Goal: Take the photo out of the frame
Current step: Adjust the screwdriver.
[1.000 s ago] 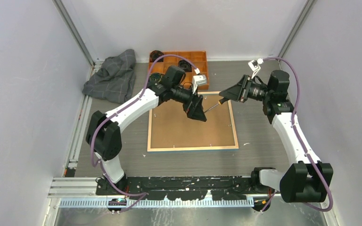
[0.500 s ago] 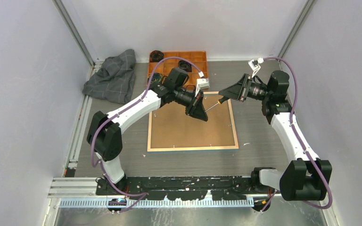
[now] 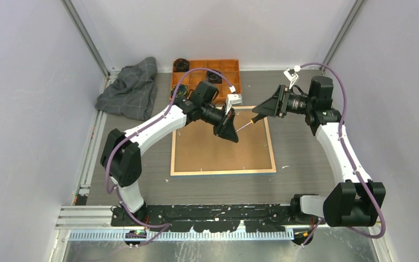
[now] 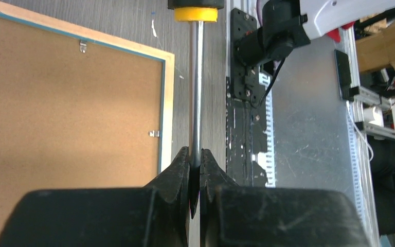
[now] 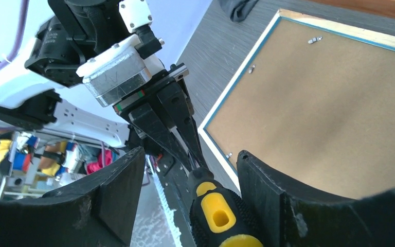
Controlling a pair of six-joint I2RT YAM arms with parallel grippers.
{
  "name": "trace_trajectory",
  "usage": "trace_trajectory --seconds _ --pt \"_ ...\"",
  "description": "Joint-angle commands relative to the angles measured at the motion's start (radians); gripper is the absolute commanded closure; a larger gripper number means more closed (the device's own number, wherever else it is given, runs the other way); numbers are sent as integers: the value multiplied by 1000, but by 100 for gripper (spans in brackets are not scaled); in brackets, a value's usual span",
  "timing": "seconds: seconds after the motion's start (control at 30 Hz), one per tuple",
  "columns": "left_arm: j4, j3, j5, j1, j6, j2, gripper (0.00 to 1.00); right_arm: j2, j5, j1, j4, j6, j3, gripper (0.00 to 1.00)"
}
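The frame lies face down on the table, its light wood rim and thin blue edge around the brown backing board. The photo is hidden under that board. Above the frame's far right corner a screwdriver with a black-and-yellow handle hangs between the arms. My left gripper is shut on its metal shaft. My right gripper stands open around the handle, with a clear gap on one side. Small metal clips hold the board along the rim.
An orange compartment tray with black round parts stands at the back, just behind the left arm. A crumpled grey cloth lies at the back left. White walls close in on both sides.
My left gripper closed on the screwdriver's shaft. My right gripper then opened off the handle and stayed in place around it.
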Motion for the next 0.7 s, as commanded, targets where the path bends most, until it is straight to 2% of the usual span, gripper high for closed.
trace_trajectory --seconds 0.0,0.07,0.3,0.5,0.6,0.67 --pt "-70 20 13 7 84 -55 100 32 -49 -1 -383 -338 147 30" --pt "-89 16 16 8 104 -66 100 42 -68 -1 -448 -399 170 32" --pt "-106 17 21 12 114 -76 100 64 -97 -1 -638 -592 218 48" --pt "-80 11 21 20 87 -72 100 96 -103 0 -874 -786 298 72" --pt "-48 0 23 31 53 -73 100 105 -84 2 -969 -877 325 97" --pt "-29 -5 -4 37 30 -72 100 100 -52 4 -1015 -927 344 99"
